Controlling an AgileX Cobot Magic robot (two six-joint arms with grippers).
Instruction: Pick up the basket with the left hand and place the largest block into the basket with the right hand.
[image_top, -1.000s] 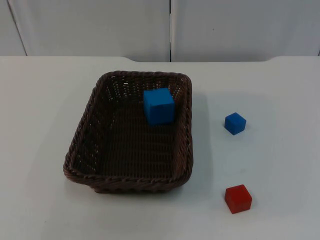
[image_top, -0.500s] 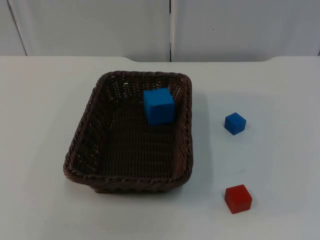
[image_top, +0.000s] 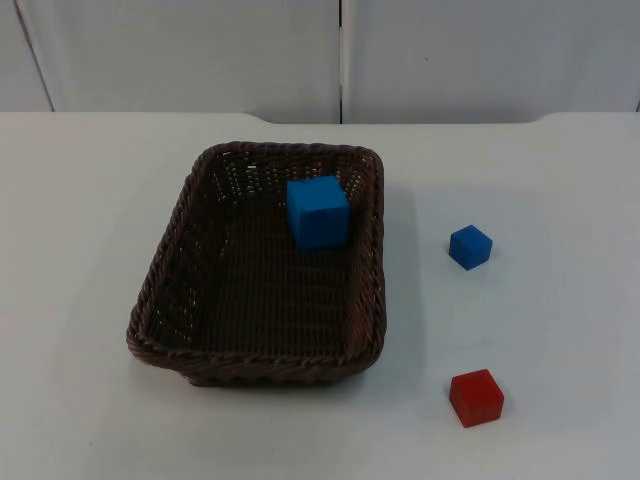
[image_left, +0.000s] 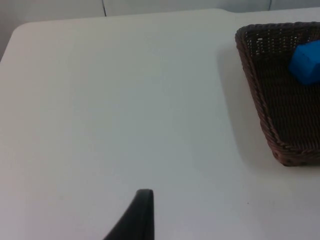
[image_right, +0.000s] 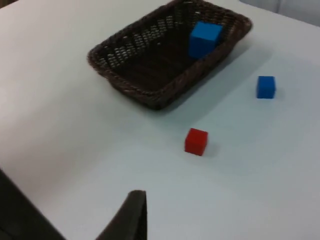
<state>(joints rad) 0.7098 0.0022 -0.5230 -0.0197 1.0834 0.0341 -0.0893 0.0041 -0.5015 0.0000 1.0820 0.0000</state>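
A brown wicker basket (image_top: 160, 300) rests on the white table, left of centre. The largest block, a bright blue cube (image_top: 318, 212), lies inside it against the far right wall. My left gripper (image_left: 142, 215) waits over bare table well to the left of the basket (image_left: 250, 85), in which the blue cube (image_left: 306, 62) sits. My right gripper (image_right: 132, 215) moves slowly, high over the table's near side, apart from the basket (image_right: 125, 87) and its cube (image_right: 204, 37). Neither gripper touches anything.
A small dark blue cube (image_top: 470, 247) (image_right: 265, 86) sits on the table right of the basket. A small red cube (image_top: 476, 397) (image_right: 196, 141) lies nearer the front edge. The grey partition wall (image_top: 340, 55) closes the far side.
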